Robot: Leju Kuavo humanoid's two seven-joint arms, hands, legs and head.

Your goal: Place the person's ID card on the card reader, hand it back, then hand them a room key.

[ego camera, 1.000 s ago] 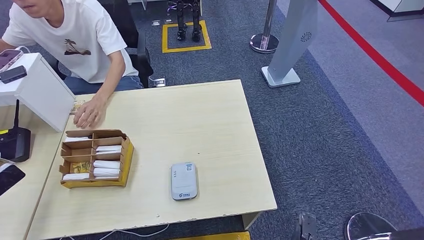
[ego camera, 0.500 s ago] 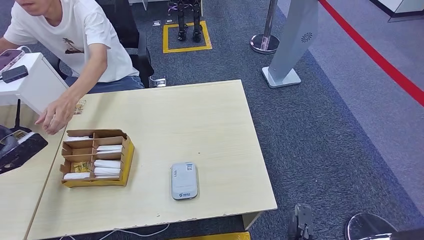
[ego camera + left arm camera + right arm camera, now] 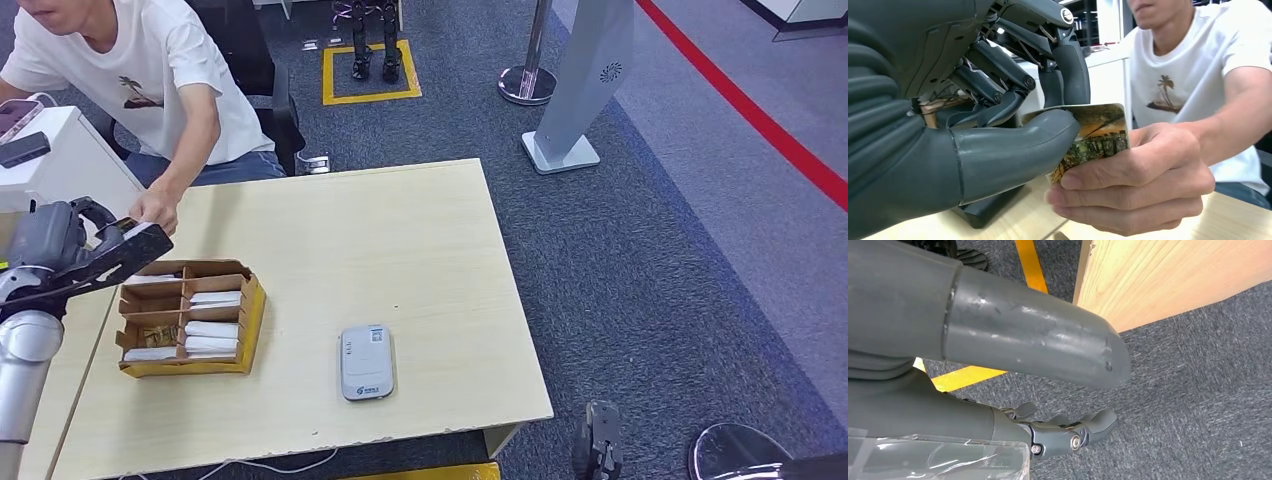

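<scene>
My left hand [image 3: 95, 250] is raised over the table's left edge, beside the cardboard box of white room key cards [image 3: 185, 317]. The person's hand [image 3: 1138, 185] holds an ID card [image 3: 1098, 135] with a landscape picture against it. My thumb [image 3: 1013, 150] lies across the card's face with my darker fingers behind it, so both of us hold the card. The grey card reader [image 3: 366, 361] lies flat near the table's front edge. My right hand [image 3: 1063, 435] hangs low beside the table's front right corner, fingers loosely apart and holding nothing.
The wooden table [image 3: 400, 230] has bare room between box and reader. A white box [image 3: 60, 175] with phones on it stands at the far left. A seated person faces me behind the table. A stanchion [image 3: 528, 80] and grey stand [image 3: 580, 90] are on the carpet beyond.
My left arm has moved into view from the left toward the person. The person's hand left the tabletop and took hold of the ID card in my left hand.
</scene>
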